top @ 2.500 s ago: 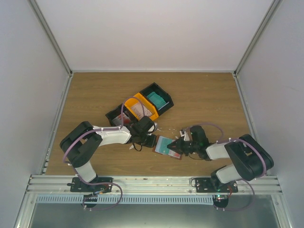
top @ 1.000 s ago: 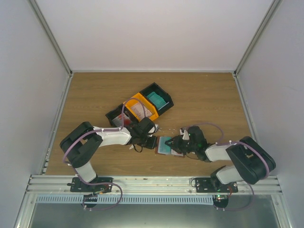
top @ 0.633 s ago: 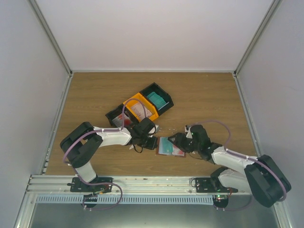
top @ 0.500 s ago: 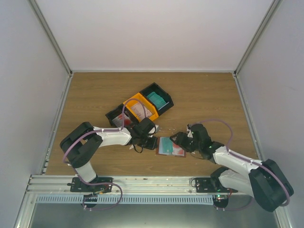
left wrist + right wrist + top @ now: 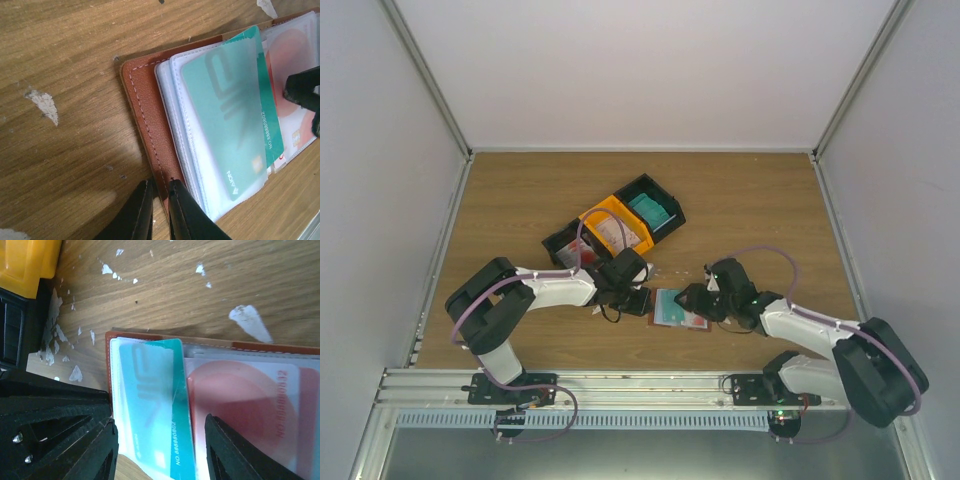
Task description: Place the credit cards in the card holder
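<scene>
The card holder (image 5: 692,322) lies open on the table, reddish-brown with clear sleeves (image 5: 145,100). A teal-green credit card (image 5: 235,115) sits partly inside its top sleeve, one long edge sticking out (image 5: 150,405). A white card with a red round mark (image 5: 240,405) lies in the sleeve beside it. My left gripper (image 5: 159,184) is shut on the holder's leather edge near a corner (image 5: 642,300). My right gripper (image 5: 159,422) hovers open just over the holder, a finger on each side of the teal card (image 5: 692,298). More cards lie in the bins.
An orange bin (image 5: 633,229) with whitish cards, a black bin (image 5: 669,198) with teal cards and another black bin (image 5: 553,242) stand just behind the left gripper. Small white scraps (image 5: 247,320) dot the wood. Grey walls enclose the table.
The right arm has lifted slightly from the holder and its jaws have widened. The teal card now lies in the sleeve. The left arm barely moved, but the holder has turned slightly.
</scene>
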Robot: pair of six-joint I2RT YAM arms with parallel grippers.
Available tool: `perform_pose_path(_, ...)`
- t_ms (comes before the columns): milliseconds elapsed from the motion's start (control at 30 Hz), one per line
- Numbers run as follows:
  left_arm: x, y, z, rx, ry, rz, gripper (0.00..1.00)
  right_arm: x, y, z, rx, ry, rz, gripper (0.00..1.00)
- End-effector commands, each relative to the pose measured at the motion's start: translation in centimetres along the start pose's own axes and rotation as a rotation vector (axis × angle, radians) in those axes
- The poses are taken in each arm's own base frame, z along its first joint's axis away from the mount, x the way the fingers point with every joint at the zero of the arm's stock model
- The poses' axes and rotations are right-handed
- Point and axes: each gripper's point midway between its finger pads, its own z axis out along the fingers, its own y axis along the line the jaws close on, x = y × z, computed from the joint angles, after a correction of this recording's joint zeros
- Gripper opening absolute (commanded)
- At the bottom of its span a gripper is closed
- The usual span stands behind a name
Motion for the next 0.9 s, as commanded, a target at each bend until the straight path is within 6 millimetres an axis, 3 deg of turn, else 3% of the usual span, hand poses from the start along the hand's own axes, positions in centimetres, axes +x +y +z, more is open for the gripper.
perform_pose_path(0, 0.6, 0.0, 0.3, 0.006, 0.017, -0.006, 0.14, 0.6, 0.7, 0.8, -0.004, 0.045, -0.051, 0.48)
perform_pose_path(433, 0.6, -0.2, 0.5, 0.018, 0.022, -0.002, 0.12, 1.9, 2.9, 1.5, -0.101, 0.122, -0.089, 0.44)
perform_pose_path(567, 0.4, -0.2, 0.3, 0.011, 0.013, 0.000, 0.12, 0.8, 1.9, 0.9, -0.017, 0.065, -0.103, 0.45)
perform_pose_path(767, 0.0, -0.4, -0.3, 0.011, -0.004, 0.007, 0.13, -1.5, 0.5, -2.2, 0.118, -0.093, -0.095, 0.48)
perform_pose_path(867, -0.1, -0.6, -0.4, 0.013, -0.007, 0.010, 0.14, -2.2, -2.0, -4.2, 0.246, -0.183, -0.042, 0.49)
